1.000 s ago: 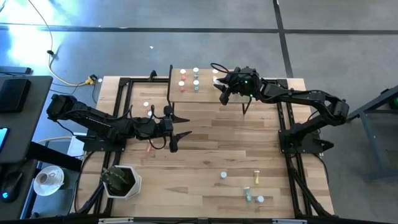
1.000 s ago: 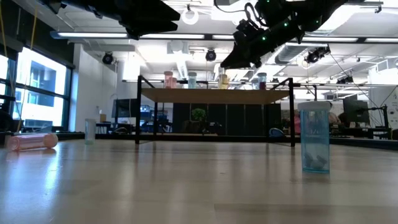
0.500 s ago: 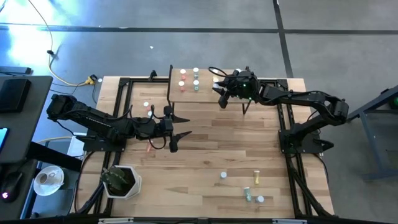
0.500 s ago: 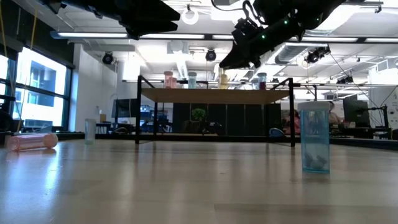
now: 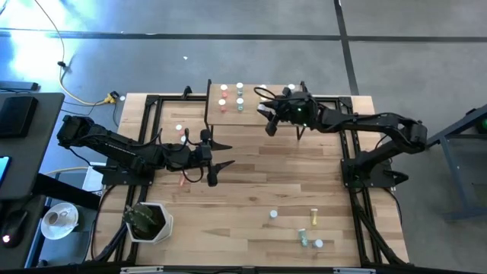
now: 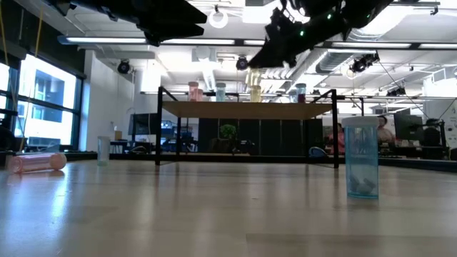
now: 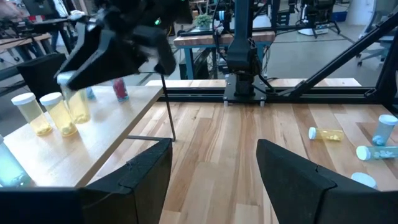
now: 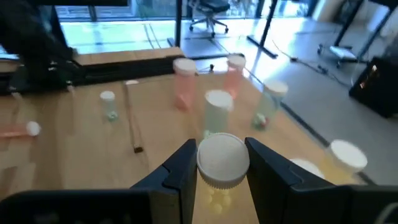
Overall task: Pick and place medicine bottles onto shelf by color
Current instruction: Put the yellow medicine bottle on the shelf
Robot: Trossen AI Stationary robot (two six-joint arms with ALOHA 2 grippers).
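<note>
Pinching a small yellow bottle [image 8: 222, 171] between its two fingers, the right gripper [image 5: 271, 116] hangs above the right part of the shelf [image 5: 251, 116]. The fingers sit closed just under the white cap, one on each side. The bottle looks light and hard, like thin plastic, with a smooth round side that could slip or twist, so a gentle squeeze on the body below the cap seems best. It is tall and thin, so it would likely tip if it is let go crooked.

Near it on the shelf stand two pink bottles [image 8: 185, 83], two green ones [image 8: 217, 109] and some more yellow ones [image 7: 60, 114]. They stand close together, so there is little room between them, and a bump could knock one over. The bare part of the shelf lies toward its right end and front edge. The edge is close, and a bottle set too near it could fall off.

The left gripper [image 5: 219, 154] waits partly open and empty over the table [image 5: 304, 183], well apart from the shelf. A pink bottle [image 6: 36, 162] lies on its side near it. More bottles [image 5: 310, 228] lie far off at the table's front right, with open wood all around them.
</note>
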